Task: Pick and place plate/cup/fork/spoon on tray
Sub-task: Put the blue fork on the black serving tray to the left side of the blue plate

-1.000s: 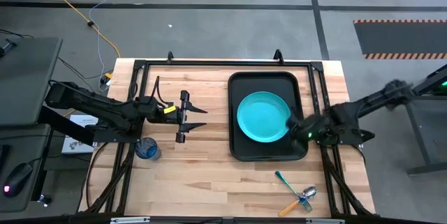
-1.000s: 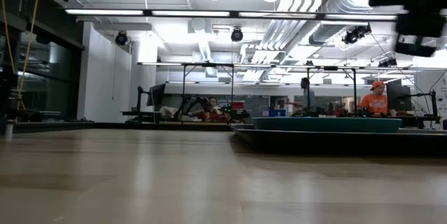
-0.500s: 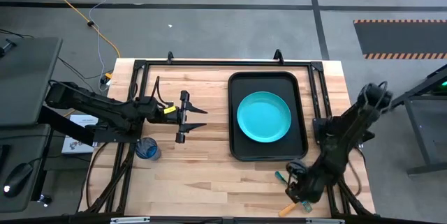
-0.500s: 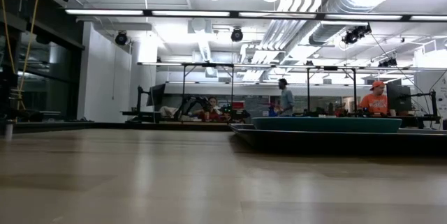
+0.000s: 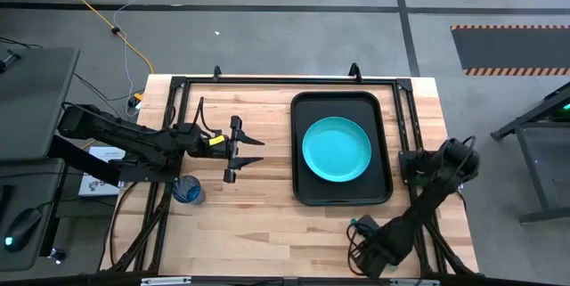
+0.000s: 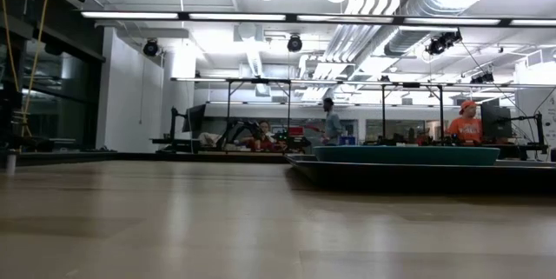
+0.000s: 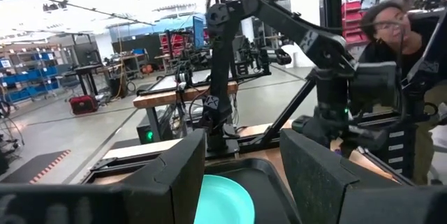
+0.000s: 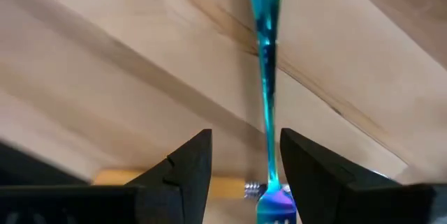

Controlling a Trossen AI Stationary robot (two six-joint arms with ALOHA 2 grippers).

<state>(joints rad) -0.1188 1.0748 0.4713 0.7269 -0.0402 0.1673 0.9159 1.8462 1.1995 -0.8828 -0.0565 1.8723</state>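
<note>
The turquoise plate [image 5: 336, 150] lies flat in the black tray [image 5: 341, 195] at the table's right. The dark-blue cup [image 5: 187, 190] stands on the table near its left edge. My left gripper [image 5: 256, 151] hovers open and empty left of the tray. My right gripper [image 5: 365, 243] is low over the table's near right corner, pointing down. In the right wrist view it is open [image 8: 244, 165], with a teal-handled utensil [image 8: 269, 77] lying on the wood between its fingers. An orange-handled utensil [image 8: 115, 176] lies beside it.
A black frame [image 5: 285, 81] runs along the table's edges. In the left wrist view, the plate [image 7: 223, 199] shows ahead, with a person [image 7: 394, 28] beyond the table. The low view shows the tray [image 6: 417, 175] and plate [image 6: 407, 154] at the right.
My right gripper has left the tray's right edge, swung toward the table's near edge and come down over the two utensils at the near right corner. The plate stays in the tray.
</note>
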